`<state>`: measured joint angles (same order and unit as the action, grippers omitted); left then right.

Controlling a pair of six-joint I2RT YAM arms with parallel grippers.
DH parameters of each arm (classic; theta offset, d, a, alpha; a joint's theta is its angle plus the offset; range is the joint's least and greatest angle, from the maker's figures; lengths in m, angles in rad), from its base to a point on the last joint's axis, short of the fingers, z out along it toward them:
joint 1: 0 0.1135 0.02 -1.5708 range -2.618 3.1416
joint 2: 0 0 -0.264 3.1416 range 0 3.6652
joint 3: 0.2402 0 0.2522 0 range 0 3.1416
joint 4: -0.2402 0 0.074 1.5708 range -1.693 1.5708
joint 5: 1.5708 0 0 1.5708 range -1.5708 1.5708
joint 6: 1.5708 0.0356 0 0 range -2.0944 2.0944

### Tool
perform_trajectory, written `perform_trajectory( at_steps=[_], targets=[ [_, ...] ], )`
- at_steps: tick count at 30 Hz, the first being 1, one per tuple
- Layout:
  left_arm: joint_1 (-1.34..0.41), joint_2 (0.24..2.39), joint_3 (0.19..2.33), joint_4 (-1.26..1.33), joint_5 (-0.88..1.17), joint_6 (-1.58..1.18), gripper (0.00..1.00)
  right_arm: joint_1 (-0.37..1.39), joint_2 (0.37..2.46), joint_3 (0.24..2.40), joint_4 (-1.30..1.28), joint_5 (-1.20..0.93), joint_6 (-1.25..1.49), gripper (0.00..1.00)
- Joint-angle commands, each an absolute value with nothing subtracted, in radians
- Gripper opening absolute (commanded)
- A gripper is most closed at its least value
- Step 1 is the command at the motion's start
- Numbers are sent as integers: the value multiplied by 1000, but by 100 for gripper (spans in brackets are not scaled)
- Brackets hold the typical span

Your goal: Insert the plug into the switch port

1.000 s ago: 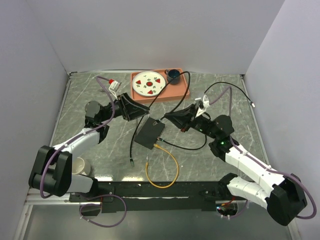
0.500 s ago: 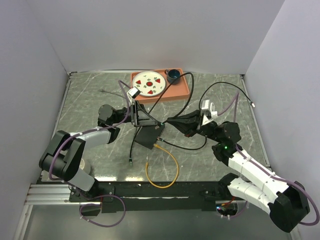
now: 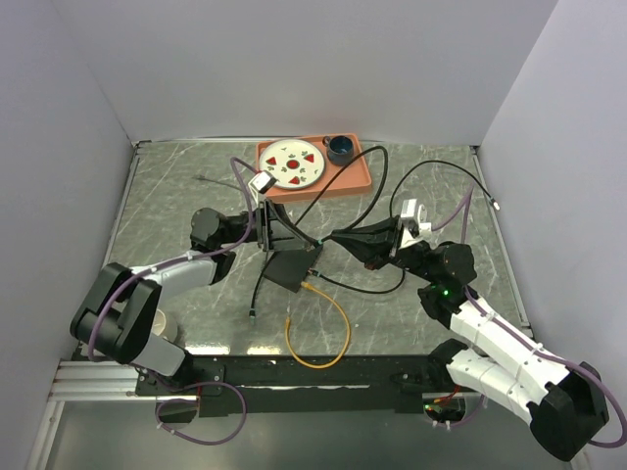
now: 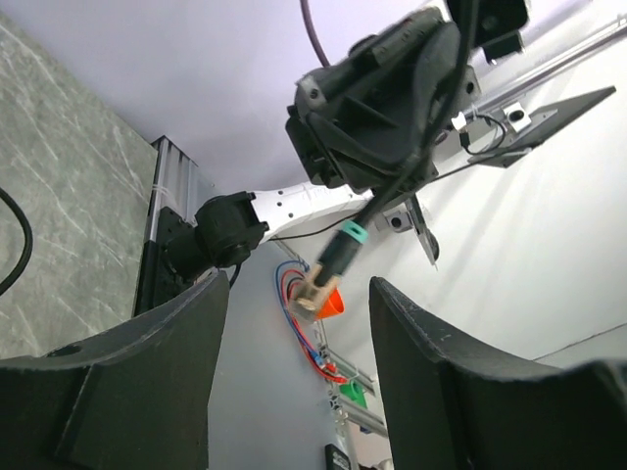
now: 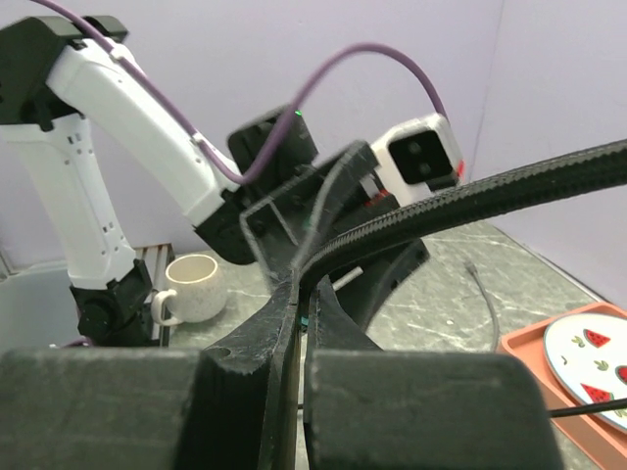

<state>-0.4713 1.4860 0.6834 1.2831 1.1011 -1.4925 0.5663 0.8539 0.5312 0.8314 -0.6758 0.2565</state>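
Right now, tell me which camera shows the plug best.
The left wrist view: the plug sticks out below the right gripper, its clear tip and teal collar blurred but unobstructed. The top external view shows only a speck beside the switch box; the right wrist view shows just its black cable between shut jaws.

I work over a grey marbled desk (image 3: pixel 162 191), evenly lit, closed in by plain pale walls (image 3: pixel 294 69), an aluminium rail (image 3: pixel 88 377) along its near edge.

orange tray (image 3: pixel 353 176) behind switch (image 3: pixel 292 269), yellow cable (image 3: pixel 348 328) in front
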Motion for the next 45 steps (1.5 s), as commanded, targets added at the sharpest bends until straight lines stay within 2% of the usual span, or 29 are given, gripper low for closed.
perform_trajectory(
  at_steps=[1, 5, 17, 20, 25, 28, 29, 30, 32, 33, 35, 36, 39, 45],
  targets=[
    [-485, 1421, 672, 1855, 1091, -1450, 65, 557, 825, 522, 893, -640, 236, 0],
    [-498, 1396, 672, 1798, 1100, -1408, 60, 554, 815, 515, 900, -627, 239, 0],
    [-545, 1310, 687, 1513, 1098, -1201, 33, 552, 807, 500, 936, -612, 270, 0],
    [-545, 1296, 690, 1474, 1091, -1178, 25, 551, 811, 499, 939, -617, 272, 0],
    [-546, 1276, 698, 1383, 1081, -1135, 3, 551, 819, 506, 917, -614, 276, 0],
    [-545, 1253, 710, 1234, 1060, -1030, 1, 551, 821, 525, 844, -614, 262, 1],
    [-545, 1235, 724, 1186, 1049, -999, 1, 551, 821, 531, 818, -617, 261, 5],
    [-545, 1223, 732, 1139, 1023, -967, 1, 551, 822, 541, 798, -617, 261, 19],
    [-545, 1191, 764, 967, 980, -864, 1, 552, 825, 552, 741, -626, 259, 32],
    [-543, 1180, 778, 901, 957, -826, 1, 551, 828, 561, 726, -632, 255, 45],
    [-542, 1155, 814, 774, 885, -744, 1, 551, 828, 568, 672, -640, 247, 60],
    [-538, 1151, 827, 741, 865, -724, 1, 551, 827, 571, 658, -641, 242, 72],
    [-523, 1138, 888, 605, 809, -646, 1, 552, 813, 577, 589, -643, 219, 88],
    [-471, 1075, 953, 440, 634, -532, 1, 551, 761, 604, 451, -634, 160, 98]
  ],
)
